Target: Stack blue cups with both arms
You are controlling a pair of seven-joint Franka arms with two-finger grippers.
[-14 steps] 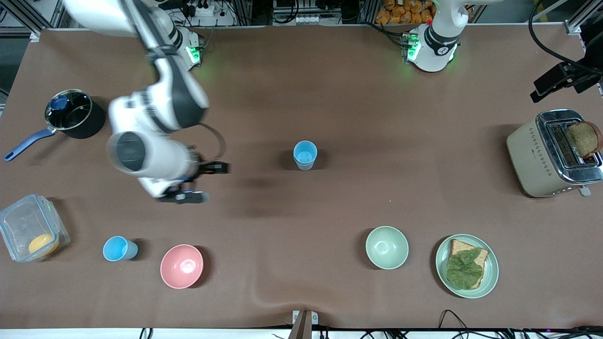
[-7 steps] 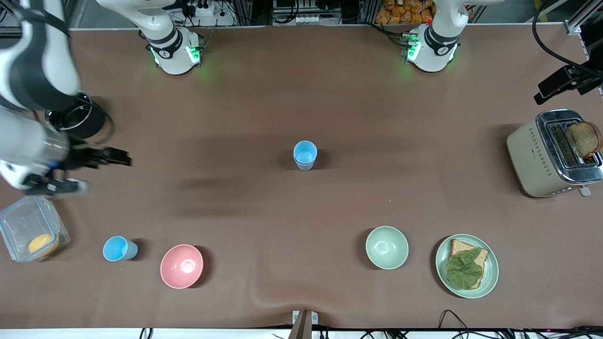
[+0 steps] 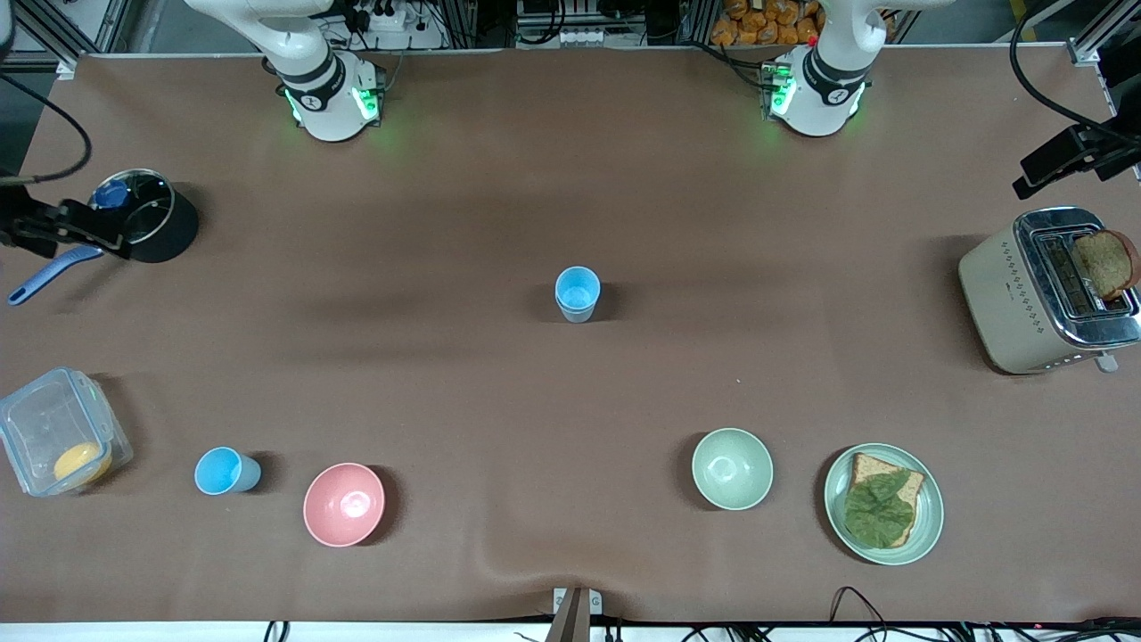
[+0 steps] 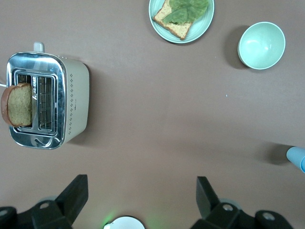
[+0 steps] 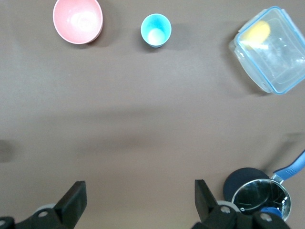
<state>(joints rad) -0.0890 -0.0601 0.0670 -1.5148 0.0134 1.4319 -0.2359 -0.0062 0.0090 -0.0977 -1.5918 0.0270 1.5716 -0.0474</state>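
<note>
The two blue cups stand apart on the brown table (image 3: 570, 178), both upright with their mouths up. The paler grey-blue cup (image 3: 577, 292) stands alone at the centre of the front view. The bright sky blue cup (image 3: 223, 471) is low in the frame toward the right arm's end of the table, between the clear lidded container (image 3: 58, 441) and the pink bowl (image 3: 344, 504), and just beside the bowl.

The right gripper (image 5: 138, 202) is up in the air at the frame's edge at the right arm's end, over the blue handle of the black pot (image 3: 143, 214). Its fingers (image 5: 71, 200) are spread wide. The right wrist view looks down on the sky blue cup, the pink bowl and the container, all well apart from that gripper; the pot shows close by one finger.

The left gripper (image 4: 139, 195) hangs at the frame's edge at the left arm's end, higher in the front view than the toaster (image 3: 1025, 294), in which a slice of bread stands. Its fingers (image 4: 74, 195) are likewise wide apart. The grey-blue cup shows only as a sliver at the edge of the left wrist view, well away from this gripper. The pale green bowl (image 3: 732, 468) and the plate (image 3: 927, 526) of bread with a leaf lie low in the front view, nearer the front camera than the grey-blue cup.
</note>
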